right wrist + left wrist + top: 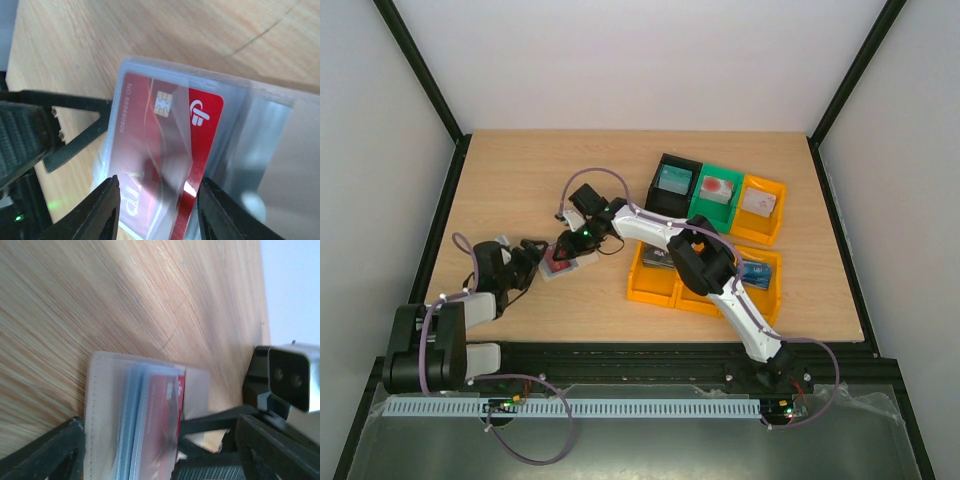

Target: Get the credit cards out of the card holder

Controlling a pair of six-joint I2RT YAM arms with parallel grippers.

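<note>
The table point(520, 190) is carrying the wallet point(102, 405), which is lying open and flat between the fingers of the left gripper point(160, 430). Those fingers are standing spread wide, one just beside the wallet's stitched edge and the other apart from it, so nothing is pinning it yet. The red card point(160, 150) is sitting in the wallet's clear pocket, one edge poking out, directly between the fingers of the right gripper point(159, 184). Those jaws are standing partway in, flanking the card's long edges; whether they are actually pinching it I cannot tell. For a clean pull, I am judging that the left gripper should be clamping the wallet first, while the right is biting only the card, not the sleeve, then sliding it straight along the pocket
</note>
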